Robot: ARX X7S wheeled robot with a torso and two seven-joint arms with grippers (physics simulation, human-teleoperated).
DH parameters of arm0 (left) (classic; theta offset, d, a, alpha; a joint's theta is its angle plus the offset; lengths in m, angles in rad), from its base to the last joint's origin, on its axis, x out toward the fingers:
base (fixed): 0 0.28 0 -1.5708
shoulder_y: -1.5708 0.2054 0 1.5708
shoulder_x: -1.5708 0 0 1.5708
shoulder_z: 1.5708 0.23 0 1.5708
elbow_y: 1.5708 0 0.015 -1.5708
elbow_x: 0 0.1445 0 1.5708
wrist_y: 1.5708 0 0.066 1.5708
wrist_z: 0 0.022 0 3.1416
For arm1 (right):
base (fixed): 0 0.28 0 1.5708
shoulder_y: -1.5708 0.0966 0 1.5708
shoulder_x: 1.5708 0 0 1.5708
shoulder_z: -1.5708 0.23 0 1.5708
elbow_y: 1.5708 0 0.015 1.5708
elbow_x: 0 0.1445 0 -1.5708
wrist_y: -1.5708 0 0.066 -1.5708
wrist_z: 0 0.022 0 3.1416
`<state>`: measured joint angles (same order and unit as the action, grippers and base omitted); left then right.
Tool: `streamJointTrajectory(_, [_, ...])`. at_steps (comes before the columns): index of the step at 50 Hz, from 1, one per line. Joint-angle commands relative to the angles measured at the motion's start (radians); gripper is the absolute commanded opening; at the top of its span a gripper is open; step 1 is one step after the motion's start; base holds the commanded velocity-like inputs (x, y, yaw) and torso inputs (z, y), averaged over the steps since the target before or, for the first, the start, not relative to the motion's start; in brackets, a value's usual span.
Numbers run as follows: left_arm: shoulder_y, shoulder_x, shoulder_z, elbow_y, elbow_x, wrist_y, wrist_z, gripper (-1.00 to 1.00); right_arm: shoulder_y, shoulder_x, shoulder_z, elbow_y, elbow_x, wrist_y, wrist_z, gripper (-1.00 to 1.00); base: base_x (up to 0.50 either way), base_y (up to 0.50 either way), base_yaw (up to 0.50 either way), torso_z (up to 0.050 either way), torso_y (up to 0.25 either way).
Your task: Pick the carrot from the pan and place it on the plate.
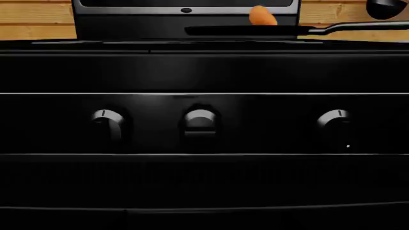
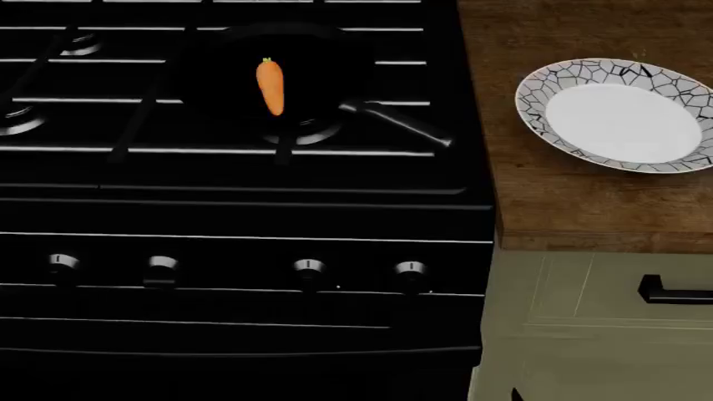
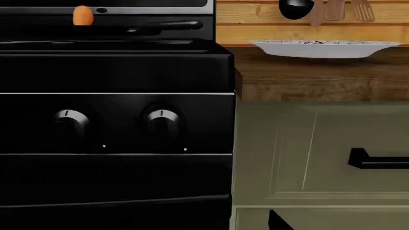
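Currently the carrot [image 2: 270, 86] is lying in the pan [image 2: 317, 79] on the stove, left of the plate [image 2: 535, 104] on the table [image 2: 557, 200]; only a tip of the right claw is showing, so a blind reach is risking knocking the pan handle [image 2: 402, 124]

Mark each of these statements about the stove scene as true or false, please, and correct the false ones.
1. The carrot lies inside the pan on the stove. True.
2. The plate already holds the carrot. False: the plate's white centre is bare, and the carrot is in the pan.
3. The plate stands on the wooden counter, to the right of the stove in the head view. True.
4. A gripper is closed around the carrot. False: no gripper shows near it in any view, and nothing touches the carrot.
5. The pan handle points away from the plate. False: it points toward the counter side where the plate is.
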<state>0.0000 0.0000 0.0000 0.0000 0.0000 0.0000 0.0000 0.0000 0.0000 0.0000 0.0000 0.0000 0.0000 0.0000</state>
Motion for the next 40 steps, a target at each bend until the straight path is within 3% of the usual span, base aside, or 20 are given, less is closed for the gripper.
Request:
streamJointTrajectory(1, [0.000, -0.010, 0.011, 0.000, -0.010, 0.000, -0.011, 1.00, 0.000, 0.009, -0.013, 0.000, 0.000, 0.000, 0.013, 1.00, 0.00, 0.00, 0.00, 0.000, 0.000])
streamJointTrajectory(23, [-0.002, -0.068, 0.074, 0.112, -0.068, -0.102, -0.075, 1.00, 0.003, 0.062, -0.076, -0.017, 0.056, 0.025, 0.077, 1.00, 0.00, 0.00, 0.00, 0.000, 0.000])
streamJointTrajectory(28, [-0.001, -0.092, 0.048, 0.332, -0.059, -0.240, -0.124, 1.00, 0.018, 0.087, -0.048, -0.219, 0.058, 0.181, 0.122, 1.00, 0.00, 0.00, 0.00, 0.000, 0.000])
streamJointTrajectory(30, [0.008, -0.108, 0.038, 0.379, -0.043, -0.220, -0.137, 1.00, 0.035, 0.103, -0.027, -0.356, 0.088, 0.283, 0.124, 1.00, 0.00, 0.00, 0.00, 0.000, 0.000])
streamJointTrajectory(37, [-0.163, -0.159, 0.032, 0.888, 0.015, -0.740, -0.162, 1.00, 0.205, 0.166, 0.065, -0.869, 0.231, 0.797, 0.147, 1.00, 0.00, 0.00, 0.00, 0.000, 0.000])
streamJointTrajectory(39, [-0.302, -0.159, 0.000, 1.036, -0.017, -0.974, -0.135, 1.00, 0.322, 0.192, 0.092, -1.007, 0.288, 0.995, 0.157, 1.00, 0.00, 0.00, 0.00, 0.000, 0.000])
streamJointTrajectory(40, [-0.359, -0.173, -0.008, 1.047, -0.046, -1.034, -0.140, 1.00, 0.399, 0.203, 0.148, -1.047, 0.413, 1.118, 0.188, 1.00, 0.00, 0.00, 0.00, 0.000, 0.000])
